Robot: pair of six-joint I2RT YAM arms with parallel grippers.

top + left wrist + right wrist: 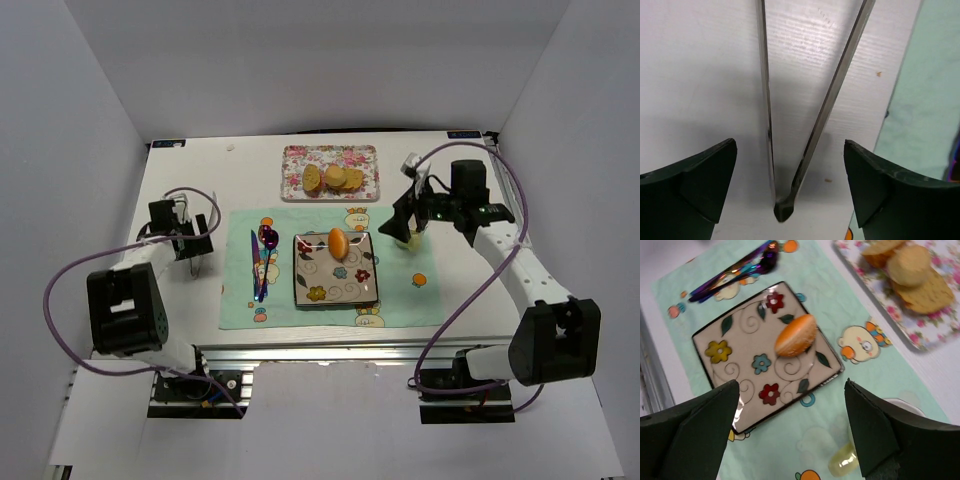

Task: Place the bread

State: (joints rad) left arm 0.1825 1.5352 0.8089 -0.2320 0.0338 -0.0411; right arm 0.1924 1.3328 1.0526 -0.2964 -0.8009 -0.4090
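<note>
The bread (338, 242) (796, 335), a glossy orange-brown roll, lies on the far part of a square flowered plate (303, 292) (747, 347). No gripper touches it. My right gripper (405, 225) (790, 385) hovers open to the right of the plate, with nothing between its fingers. My left gripper (190, 243) (789, 145) is open at the table's left side. Its fingers straddle the joined end of metal tongs (782, 207) that lie on the white table, with a gap on each side.
A flowered tray (295, 155) (925, 337) at the back holds paler bread slices (333, 178) (910, 270). Purple cutlery (262, 262) (735, 272) lies left of the plate on a pale green placemat (400, 300). A yellowish cup (845, 462) stands under the right gripper.
</note>
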